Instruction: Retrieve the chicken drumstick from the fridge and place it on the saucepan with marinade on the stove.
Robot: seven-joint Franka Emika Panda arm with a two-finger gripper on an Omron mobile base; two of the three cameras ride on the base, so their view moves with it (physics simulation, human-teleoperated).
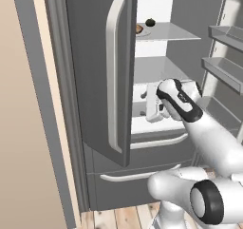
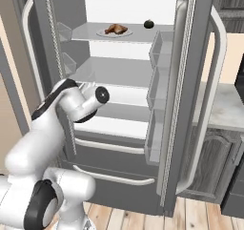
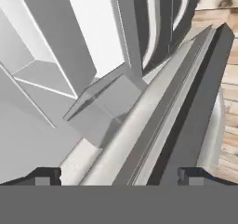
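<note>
We see fridge (image 2: 119, 81) open, chicken drumstick (image 2: 116, 29) on upper-shelf plate (image 2: 102, 33); gripper (image 3: 118, 176) fingers spread wide, empty, probably beside door edge

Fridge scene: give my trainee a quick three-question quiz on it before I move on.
1. True or false: the drumstick lies on a plate on a shelf in the fridge.
2. What sits to the right of the plate in the right base view: A) a dark round fruit, B) a bottle?
3. Are the jaws of the gripper open or shut?

Key: 1 true; 2 A; 3 open.
</note>
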